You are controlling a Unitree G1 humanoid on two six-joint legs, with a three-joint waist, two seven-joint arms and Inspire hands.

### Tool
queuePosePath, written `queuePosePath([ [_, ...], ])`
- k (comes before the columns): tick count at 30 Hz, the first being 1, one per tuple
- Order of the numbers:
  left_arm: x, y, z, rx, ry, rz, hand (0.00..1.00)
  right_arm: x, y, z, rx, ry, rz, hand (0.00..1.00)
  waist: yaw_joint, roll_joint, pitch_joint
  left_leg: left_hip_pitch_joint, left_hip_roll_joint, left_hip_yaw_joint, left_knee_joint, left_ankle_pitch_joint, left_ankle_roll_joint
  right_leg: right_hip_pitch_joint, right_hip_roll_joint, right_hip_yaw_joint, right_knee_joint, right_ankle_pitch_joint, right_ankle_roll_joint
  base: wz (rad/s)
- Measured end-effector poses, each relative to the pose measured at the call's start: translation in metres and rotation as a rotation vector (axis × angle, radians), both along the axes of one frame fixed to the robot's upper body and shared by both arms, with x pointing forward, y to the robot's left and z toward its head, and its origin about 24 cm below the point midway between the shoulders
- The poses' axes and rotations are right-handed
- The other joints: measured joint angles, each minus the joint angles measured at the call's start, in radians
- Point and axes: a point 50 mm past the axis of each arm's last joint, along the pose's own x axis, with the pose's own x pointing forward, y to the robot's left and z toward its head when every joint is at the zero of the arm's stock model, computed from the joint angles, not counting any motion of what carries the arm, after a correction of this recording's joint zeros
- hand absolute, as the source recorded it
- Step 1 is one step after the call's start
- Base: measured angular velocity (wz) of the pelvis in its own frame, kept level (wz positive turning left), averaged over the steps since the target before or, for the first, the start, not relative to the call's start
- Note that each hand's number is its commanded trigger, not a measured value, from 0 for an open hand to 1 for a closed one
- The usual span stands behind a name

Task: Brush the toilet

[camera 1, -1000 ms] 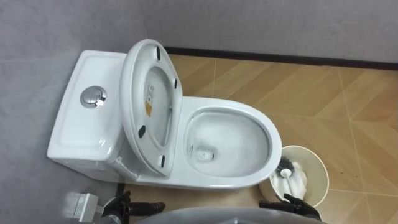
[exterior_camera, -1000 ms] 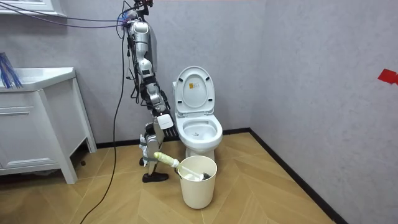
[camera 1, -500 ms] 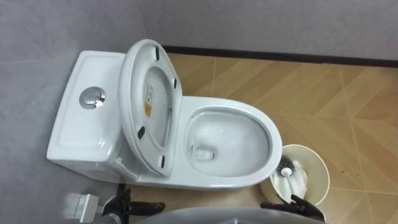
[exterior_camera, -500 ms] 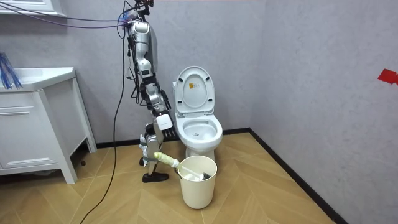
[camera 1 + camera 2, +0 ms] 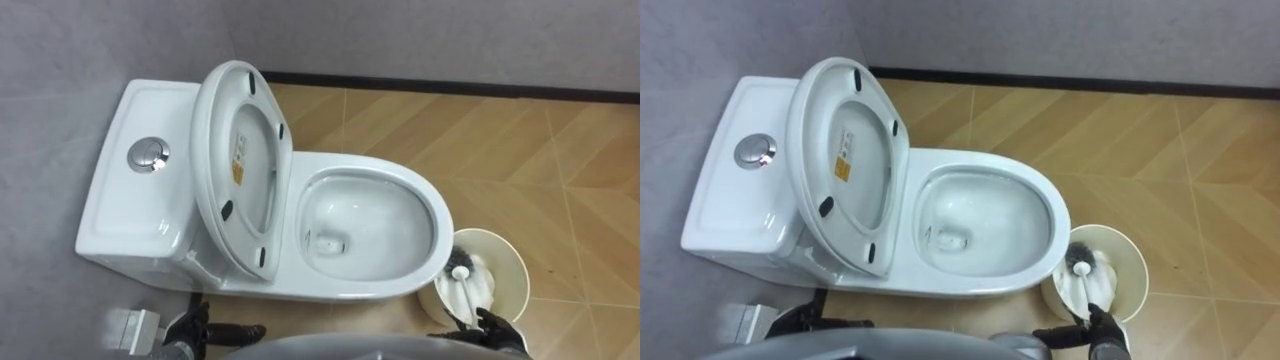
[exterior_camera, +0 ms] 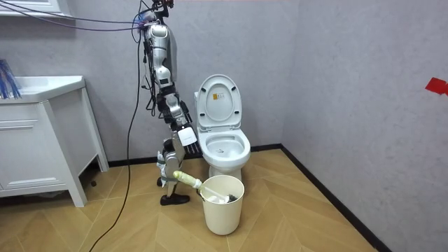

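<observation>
In the left eye view we see the toilet (image 5: 392, 172) side-on, its tank (image 5: 130, 205) to our left. The seat and lid (image 5: 235, 165) are raised and lean back toward the tank. The bowl is open, white inside and holds no tool. At lower right a round cream bin (image 5: 513, 258) stands on the wooden floor (image 5: 520, 160), just beside the bowl's front. The toilet brush (image 5: 468, 292) is in this bin. Its dark bristle head lies within the rim on the toilet side, and its pale handle slants down and right, toward us. The right hand (image 5: 495, 328) is above the handle and not yet gripping it. A whitish mass sits under the head, and we cannot tell what it is. The left hand (image 5: 190, 328) shows at the bottom edge, and we cannot tell how it is set.

In the right eye view the bin holds the same things. The dark head points up and left toward the toilet, and the handle runs back beneath the right hand.

In the room view the robot stands at the toilet's side, on the room view's left. The bin is on the floor in front of the bowl.
</observation>
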Motion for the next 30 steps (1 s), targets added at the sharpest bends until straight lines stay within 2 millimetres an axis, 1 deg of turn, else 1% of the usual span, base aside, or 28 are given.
queuePosePath([
  [3,0.001,0.000,0.000,0.003,-0.002,-0.006,0.00,0.004,-0.001,0.001,-0.012,-0.006,-0.002,0.00,-0.005,-0.002,0.0013,-0.007,-0.001,0.000,0.000,0.000,0.000,-0.004,-0.001,-0.006,-0.001,0.000,0.000,0.05],
  [4,0.001,0.001,0.000,0.004,-0.005,-0.009,0.00,0.005,-0.001,0.001,-0.016,-0.010,-0.003,0.00,-0.008,0.000,0.0004,-0.016,-0.001,-0.001,0.001,0.000,0.000,-0.006,-0.002,-0.010,-0.002,0.000,0.000,0.09],
  [8,0.004,0.001,0.001,0.007,-0.014,-0.016,0.00,0.010,-0.001,0.002,-0.036,-0.018,-0.005,0.00,-0.014,0.006,0.0010,-0.045,-0.001,-0.004,0.011,0.000,0.000,-0.034,-0.003,-0.014,0.002,0.000,0.000,0.05],
  [12,0.019,0.000,0.003,0.024,-0.046,-0.034,0.00,0.020,-0.004,0.003,-0.072,-0.025,-0.011,0.00,-0.018,0.014,0.0035,-0.114,0.000,-0.020,0.032,0.000,0.000,-0.102,-0.006,-0.026,0.039,0.001,-0.002,0.02],
  [13,0.023,0.001,0.004,0.032,-0.051,-0.041,0.00,0.024,-0.005,0.004,-0.079,-0.027,-0.012,0.00,-0.017,0.017,0.0093,-0.134,0.000,-0.020,0.041,0.000,0.001,-0.120,-0.009,-0.035,0.051,0.002,-0.003,0.15],
  [14,0.027,0.001,0.004,0.040,-0.056,-0.052,0.00,0.028,-0.005,0.005,-0.089,-0.028,-0.014,0.00,-0.018,0.018,0.0118,-0.160,0.001,-0.020,0.054,0.000,0.001,-0.144,-0.012,-0.045,0.063,0.002,-0.003,0.12],
  [15,0.032,0.001,0.005,0.043,-0.065,-0.057,0.00,0.031,-0.005,0.005,-0.094,-0.033,-0.013,0.00,-0.019,0.017,0.0130,-0.173,0.001,-0.020,0.058,0.000,0.001,-0.158,-0.013,-0.045,0.070,0.002,-0.003,0.06],
  [17,0.040,0.001,0.007,0.061,-0.082,-0.055,0.00,0.043,-0.005,0.008,-0.109,-0.051,-0.011,0.00,-0.019,0.016,0.0170,-0.230,0.000,-0.023,0.086,0.000,0.001,-0.213,-0.018,-0.048,0.096,0.003,-0.004,0.00],
  [19,0.046,0.001,0.008,0.075,-0.095,-0.064,0.00,0.051,-0.006,0.010,-0.127,-0.062,-0.015,0.00,-0.020,0.016,0.0182,-0.268,-0.001,-0.024,0.103,0.000,0.001,-0.249,-0.022,-0.050,0.113,0.003,-0.005,0.05],
  [20,0.048,0.000,0.008,0.078,-0.099,-0.072,0.00,0.051,-0.006,0.010,-0.133,-0.060,-0.019,0.00,-0.020,0.016,0.0189,-0.280,-0.001,-0.024,0.110,0.001,0.001,-0.258,-0.023,-0.052,0.115,0.003,-0.005,0.11],
  [22,0.055,-0.004,0.009,0.082,-0.107,-0.100,0.00,0.060,-0.009,0.013,-0.151,-0.083,-0.027,0.00,-0.020,0.017,0.0204,-0.328,-0.007,-0.024,0.132,0.008,0.013,-0.305,-0.037,-0.069,0.143,0.002,-0.008,0.13],
  [23,0.057,-0.005,0.009,0.086,-0.112,-0.108,0.00,0.060,-0.011,0.013,-0.156,-0.081,-0.028,0.00,-0.020,0.018,0.0211,-0.343,-0.009,-0.025,0.141,0.008,0.014,-0.320,-0.039,-0.069,0.152,0.001,-0.008,0.10],
  [24,0.064,-0.006,0.011,0.094,-0.128,-0.122,0.00,0.066,-0.013,0.016,-0.167,-0.092,-0.027,0.00,-0.018,0.019,0.0257,-0.373,-0.011,-0.026,0.162,0.008,0.015,-0.346,-0.045,-0.068,0.168,0.001,-0.009,0.04],
  [26,0.068,-0.007,0.012,0.098,-0.136,-0.128,0.00,0.071,-0.016,0.019,-0.185,-0.105,-0.025,0.00,-0.016,0.021,0.0289,-0.413,-0.011,-0.026,0.189,0.005,0.023,-0.384,-0.049,-0.067,0.192,0.001,-0.009,0.00],
  [27,0.074,-0.008,0.014,0.105,-0.152,-0.130,0.00,0.075,-0.018,0.021,-0.199,-0.115,-0.024,0.00,-0.017,0.024,0.0308,-0.446,-0.012,-0.026,0.212,0.000,0.030,-0.416,-0.054,-0.067,0.215,-0.002,-0.011,0.04],
  [28,0.080,-0.010,0.016,0.111,-0.169,-0.131,0.00,0.079,-0.019,0.023,-0.212,-0.125,-0.028,0.00,-0.016,0.025,0.0350,-0.481,-0.014,-0.026,0.234,-0.005,0.039,-0.454,-0.058,-0.066,0.240,-0.009,-0.011,0.09],
  [29,0.085,-0.010,0.017,0.117,-0.179,-0.133,0.00,0.082,-0.020,0.024,-0.218,-0.133,-0.032,0.00,-0.016,0.023,0.0407,-0.511,-0.017,-0.024,0.253,-0.007,0.043,-0.488,-0.067,-0.062,0.265,-0.016,-0.010,0.10],
  [30,0.087,-0.011,0.018,0.125,-0.187,-0.140,0.00,0.083,-0.020,0.024,-0.219,-0.136,-0.035,0.00,-0.016,0.022,0.0428,-0.525,-0.019,-0.024,0.262,-0.007,0.045,-0.502,-0.071,-0.062,0.278,-0.019,-0.009,0.12],
])
